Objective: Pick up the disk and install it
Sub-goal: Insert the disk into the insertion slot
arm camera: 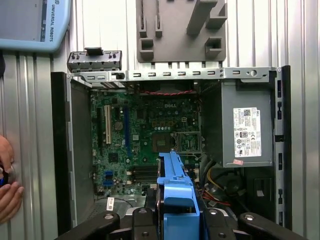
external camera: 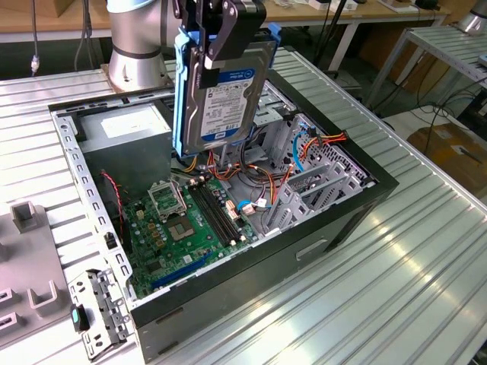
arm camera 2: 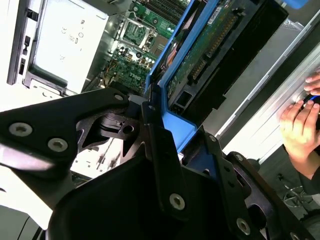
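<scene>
My gripper [external camera: 215,36] is shut on the top edge of the disk [external camera: 228,91], a silver hard drive with a white and blue label and blue side rails. The disk hangs upright above the back of the open computer case [external camera: 304,251], over the bundle of cables beside the motherboard [external camera: 183,220]. In the second wrist view the disk's green underside [arm camera 2: 210,45] and blue rail run away from the black fingers [arm camera 2: 155,150]. In the first wrist view the blue rail of the disk [arm camera: 175,195] points down toward the motherboard [arm camera: 145,130].
A grey power-supply box [external camera: 125,125] fills the case's far corner. A loose metal cage [external camera: 95,312] and a grey fixture plate [external camera: 23,258] lie on the exterior view's left of the case. A person's hand [arm camera 2: 300,125] rests on the table beside the case.
</scene>
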